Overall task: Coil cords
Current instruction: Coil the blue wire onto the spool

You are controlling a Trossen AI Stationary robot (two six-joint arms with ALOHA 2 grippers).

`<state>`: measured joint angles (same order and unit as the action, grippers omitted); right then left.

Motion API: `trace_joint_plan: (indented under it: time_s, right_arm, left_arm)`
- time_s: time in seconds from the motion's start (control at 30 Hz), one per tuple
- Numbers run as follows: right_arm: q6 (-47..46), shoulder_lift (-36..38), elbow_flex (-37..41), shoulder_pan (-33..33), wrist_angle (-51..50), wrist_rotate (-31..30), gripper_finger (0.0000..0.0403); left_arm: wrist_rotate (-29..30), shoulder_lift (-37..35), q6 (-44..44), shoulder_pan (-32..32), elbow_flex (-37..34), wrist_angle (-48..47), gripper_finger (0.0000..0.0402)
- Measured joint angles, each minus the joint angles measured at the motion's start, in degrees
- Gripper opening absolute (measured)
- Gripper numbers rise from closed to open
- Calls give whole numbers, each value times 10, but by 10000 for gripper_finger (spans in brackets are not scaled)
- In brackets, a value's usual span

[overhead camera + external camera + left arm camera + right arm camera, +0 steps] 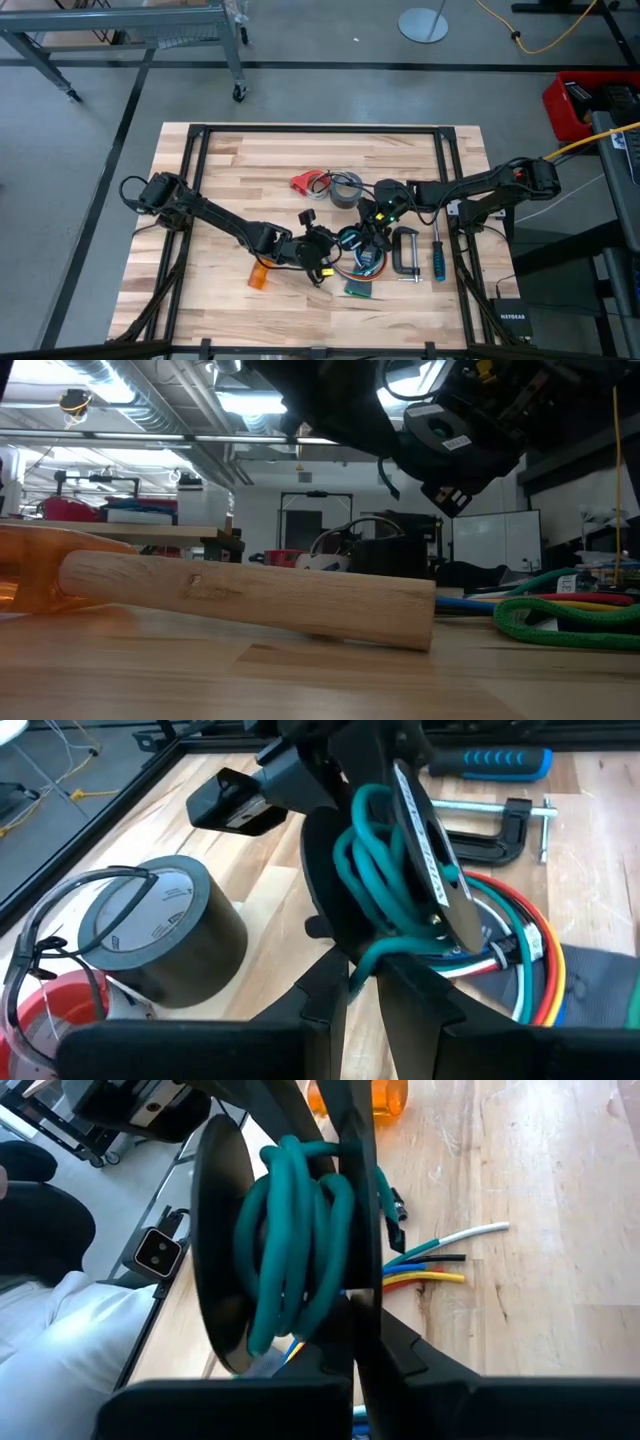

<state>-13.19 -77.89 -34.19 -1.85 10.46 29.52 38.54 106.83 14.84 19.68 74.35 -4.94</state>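
Observation:
A black spool wound with teal cord hangs between my two grippers over the table's middle. My right gripper is shut on the spool. My left gripper is part open around a strand of the teal cord just off the spool. A thin dark cable with a red plastic piece lies loosely looped beside the grey tape roll, untouched. I cannot make out a black puck. My left gripper has a strand of the teal cord between its two parted fingers, not yet pinched, where it leaves the winding at the spool's rim. The fingers come from the table's left. My right gripper pinches one flange of the spool near its rim, between its two fingers, coming from the table's right. The flange stands edge-on between the fingers, and the spool is clear of the table.
A bundle of coloured cables lies under the spool. A black C-clamp and a blue-handled screwdriver lie to its right. An orange tool with a wooden handle lies near the front. A black frame edges the table.

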Motion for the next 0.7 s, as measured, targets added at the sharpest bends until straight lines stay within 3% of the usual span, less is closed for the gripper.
trace_joint_plan:
  time_s: [0.47,0.7]
  right_arm:
    - [3,0,2,1,33,5,5]
    - [2,0,2,0,32,1,9]
  left_arm:
    - [-57,-1,-35,-15,0,61,48]
    - [-60,-1,-66,-16,0,56,8]
